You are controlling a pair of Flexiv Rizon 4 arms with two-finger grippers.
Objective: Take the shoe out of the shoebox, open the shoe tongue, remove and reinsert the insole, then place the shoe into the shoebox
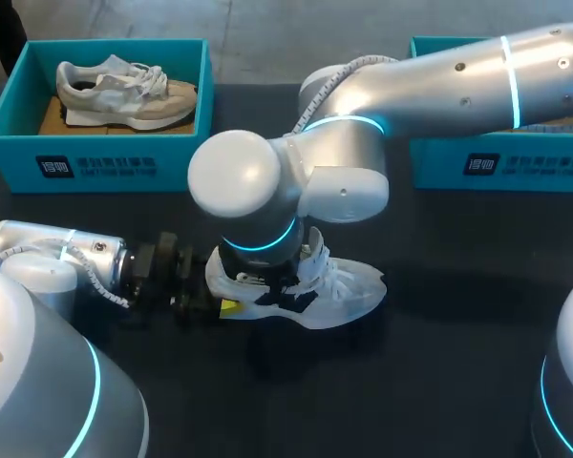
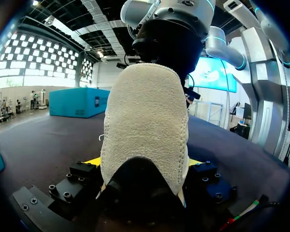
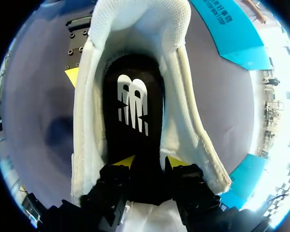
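A white shoe point(image 1: 349, 286) lies on the black table near its middle, toe pointing right. My left gripper point(image 1: 231, 294) comes in from the left, its yellow-tipped fingers point(image 2: 93, 162) pressing both sides of the heel point(image 2: 145, 121). From above, my right gripper point(image 1: 275, 284) reaches down into the shoe's mouth, mostly hidden under its own wrist. In the right wrist view the shoe point(image 3: 87, 130) is spread wide and the black insole point(image 3: 133, 108) lies inside. The right gripper point(image 3: 150, 163) stands with its tips a little apart over the insole's forward part.
A teal shoebox point(image 1: 95, 162) at the back left holds a second, beige-and-white shoe point(image 1: 124, 91). Another teal box point(image 1: 497, 162) stands at the back right, partly behind my right arm. Bare black table lies in front of the shoe.
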